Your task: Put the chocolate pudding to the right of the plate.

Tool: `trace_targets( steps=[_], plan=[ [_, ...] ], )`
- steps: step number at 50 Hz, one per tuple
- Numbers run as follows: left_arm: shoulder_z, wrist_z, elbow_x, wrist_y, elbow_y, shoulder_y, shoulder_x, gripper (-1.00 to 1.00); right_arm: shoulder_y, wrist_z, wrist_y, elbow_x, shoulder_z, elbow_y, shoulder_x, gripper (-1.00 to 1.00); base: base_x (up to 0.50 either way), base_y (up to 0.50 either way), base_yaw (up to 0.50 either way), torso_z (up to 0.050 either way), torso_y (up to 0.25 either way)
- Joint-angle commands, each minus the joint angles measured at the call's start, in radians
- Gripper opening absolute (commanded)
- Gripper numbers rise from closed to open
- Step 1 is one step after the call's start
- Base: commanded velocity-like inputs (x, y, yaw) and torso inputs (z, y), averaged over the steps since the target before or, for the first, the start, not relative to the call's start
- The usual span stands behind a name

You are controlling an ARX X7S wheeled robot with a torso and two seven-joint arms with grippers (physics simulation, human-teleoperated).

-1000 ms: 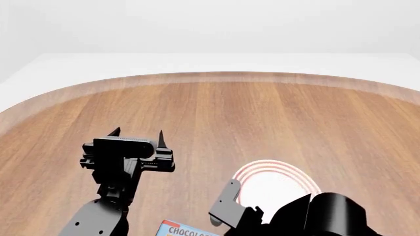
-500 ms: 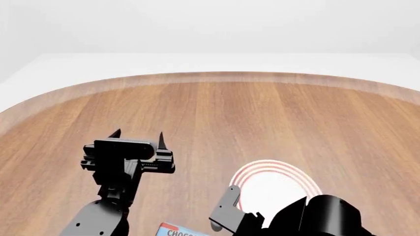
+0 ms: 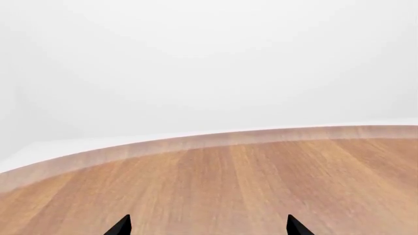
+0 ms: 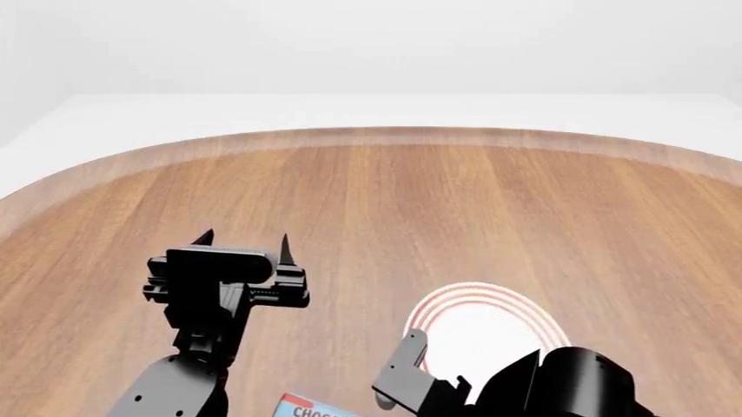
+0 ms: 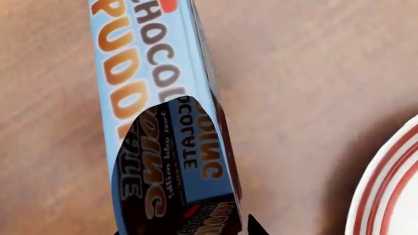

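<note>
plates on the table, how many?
1. The plate lies near the table's front edge, partly hidden behind the right arm; its rim also shows in the right wrist view beside the chocolate pudding. No others visible.

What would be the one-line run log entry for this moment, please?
stage: approach | right gripper: over chocolate pudding, grasp unclear | pudding: on table, left of plate | left gripper: open, idle

In my head view the chocolate pudding was cut off by the bottom edge, only a strip of its top showing. My right arm covered the near part of the plate and my right tool was in view. In my right wrist view the plate was cropped to an arc. My left tool showed just two fingertips.
</note>
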Motion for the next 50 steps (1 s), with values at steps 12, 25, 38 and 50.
trace_targets(
  steps=[12, 25, 38, 50],
  plan=[
    [-0.005, -0.010, -0.012, 0.001, 0.004, -0.005, -0.010, 1.00, 0.060, 0.065, 0.020, 0.093, 0.083, -0.094, 0.040, -1.00, 0.00, 0.00, 0.00, 0.000, 0.000],
    [-0.006, -0.017, -0.019, -0.001, 0.015, -0.003, -0.015, 1.00, 0.112, 0.122, 0.042, 0.123, 0.143, -0.050, 0.087, -1.00, 0.00, 0.00, 0.00, 0.000, 0.000],
    [-0.005, -0.020, -0.024, 0.006, 0.006, -0.002, -0.018, 1.00, 0.148, 0.161, 0.004, 0.164, 0.271, 0.064, 0.181, -1.00, 0.00, 0.00, 0.00, 0.000, 0.000],
    [-0.004, -0.023, -0.026, 0.013, 0.000, -0.001, -0.022, 1.00, 0.177, 0.216, -0.019, 0.194, 0.368, 0.167, 0.254, -1.00, 0.00, 0.00, 0.00, 0.000, 0.000]
  ],
)
